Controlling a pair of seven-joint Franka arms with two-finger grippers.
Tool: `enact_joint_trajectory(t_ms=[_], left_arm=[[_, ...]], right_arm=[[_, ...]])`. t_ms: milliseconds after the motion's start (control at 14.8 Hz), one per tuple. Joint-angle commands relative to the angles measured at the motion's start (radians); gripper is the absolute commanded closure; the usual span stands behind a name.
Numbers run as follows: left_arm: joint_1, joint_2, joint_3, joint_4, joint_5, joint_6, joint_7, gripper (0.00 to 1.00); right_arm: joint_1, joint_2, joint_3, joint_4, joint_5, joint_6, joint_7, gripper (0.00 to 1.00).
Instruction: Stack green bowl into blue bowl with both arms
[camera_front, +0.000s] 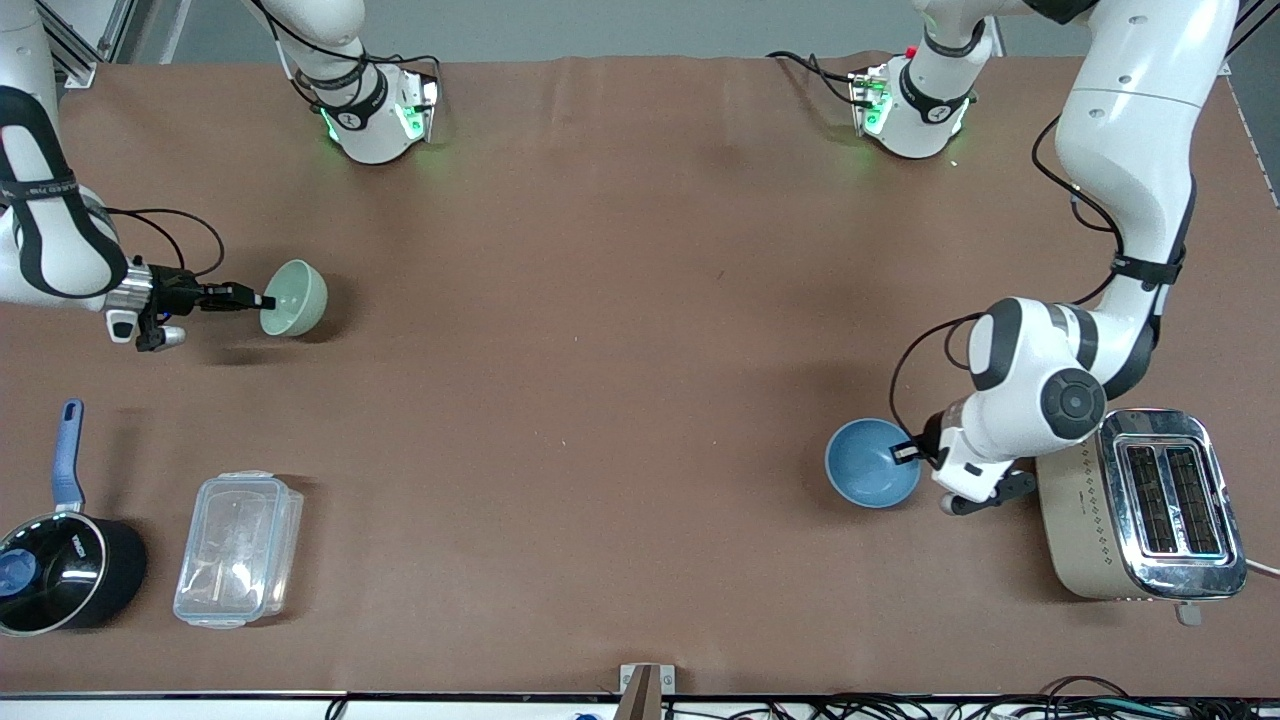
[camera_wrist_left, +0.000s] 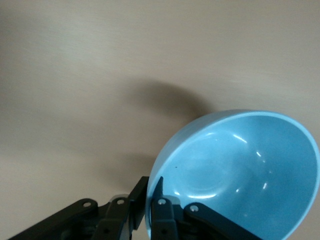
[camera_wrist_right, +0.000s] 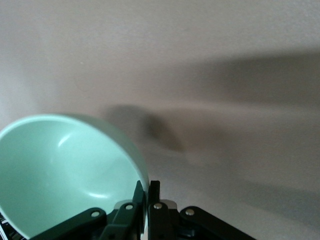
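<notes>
The brown counter (camera_front: 620, 400) is spread with things at its two ends, its middle left bare. At the left arm's end, near the corner closest to the front camera, a chrome and beige toaster (camera_front: 1140, 505) is stood. At the right arm's end, along the front edge, a black saucepan (camera_front: 62, 570) with a blue handle and a clear plastic lidded box (camera_front: 238, 548) are set side by side, apart from the work.

The blue bowl (camera_front: 872, 462) is found just beside the toaster, toward the counter's middle. Its rim is pinched by the left pincer (camera_front: 908, 452), whose fingers (camera_wrist_left: 161, 212) are closed narrowly on the bowl wall, one inside and one outside. In the left wrist view the bowl is seen tipped, so it is judged to be held by the rim rather than merely resting.

The green bowl (camera_front: 295, 297) is found toward the right arm's end, farther from the front camera than the saucepan and the box. It is gripped the same way by the right pincer (camera_front: 262, 301), clamped thin on its rim, and is shown tilted with a shadow cast apart from it, so it is taken to be raised off the counter.

A rim grip is presumably chosen because each bowl is too wide to span. The bowls are well apart, so the stacking is not yet done.
</notes>
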Motion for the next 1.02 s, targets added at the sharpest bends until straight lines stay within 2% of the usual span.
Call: enact_joint_trajectory(t_ms=[0, 136, 339, 610, 814, 949], left_arm=[[-0.001, -0.033, -0.075, 0.005, 0.008, -0.013, -0.105, 1.0], [-0.03, -0.027, -0.122, 0.038, 0.014, -0.055, -0.174, 1.0], [-0.155, -0.004, -0.124, 0.08, 0.011, -0.063, -0.285, 1.0], [-0.315, 0.053, -0.122, 0.115, 0.008, -0.043, -0.432, 1.0], [-0.392, 0.122, -0.121, 0.155, 0.005, 0.033, -0.474, 1.0], [-0.441, 0.164, -0.118, 0.158, 0.012, 0.123, -0.474, 1.0]], right_arm=[[0.01, -0.111, 0.01, -0.01, 0.022, -0.057, 0.024, 0.99], [0.054, -0.197, 0.012, 0.006, 0.008, -0.089, 0.114, 0.99], [0.128, -0.298, 0.013, 0.045, -0.003, -0.117, 0.251, 0.99], [0.247, -0.331, 0.015, 0.184, -0.211, -0.123, 0.421, 0.99], [0.289, -0.337, 0.016, 0.24, -0.24, -0.125, 0.457, 0.99], [0.331, -0.337, 0.018, 0.305, -0.341, -0.165, 0.541, 0.99]])
